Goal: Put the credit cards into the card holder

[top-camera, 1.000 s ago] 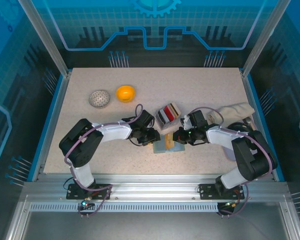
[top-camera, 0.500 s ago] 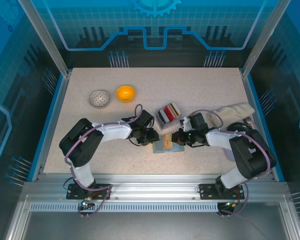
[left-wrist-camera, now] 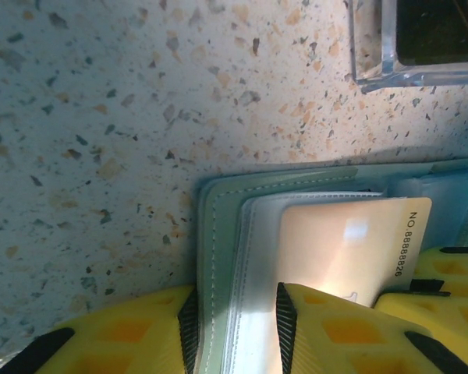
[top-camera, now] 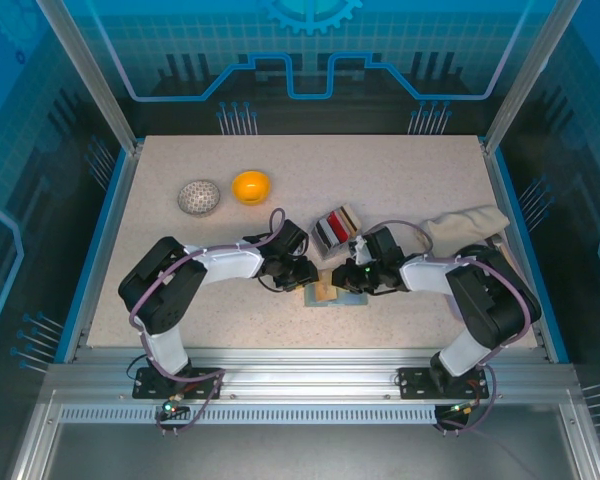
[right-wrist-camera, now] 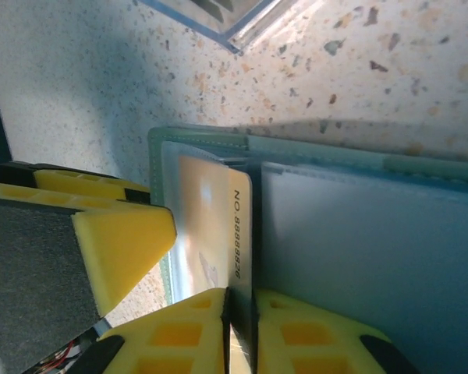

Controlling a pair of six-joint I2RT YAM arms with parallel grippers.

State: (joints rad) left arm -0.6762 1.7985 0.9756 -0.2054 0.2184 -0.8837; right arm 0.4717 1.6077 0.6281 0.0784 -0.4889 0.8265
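Speckled stone-look bench [top-camera: 400, 180] inside a blue-lit enclosure, from above: an orange bowl [top-camera: 251, 186] and a patterned bowl [top-camera: 199, 197] sit far left, a cloth [top-camera: 467, 222] far right. At centre the left claw [top-camera: 305, 275] and right claw [top-camera: 348, 277] meet over the open card holder [top-camera: 332, 297], just in front of a clear box [top-camera: 336, 226] of red and black cards.

From the left wrist, the left claw [left-wrist-camera: 235, 312] is part open across the card holder's [left-wrist-camera: 218, 234] grey-green edge, pads on either side of it. The tan card [left-wrist-camera: 351, 241] lies partway in a clear pocket.

From the right wrist, the right claw [right-wrist-camera: 239, 300] pinches the tan card [right-wrist-camera: 207, 226] edge-on over the card holder [right-wrist-camera: 374, 249].
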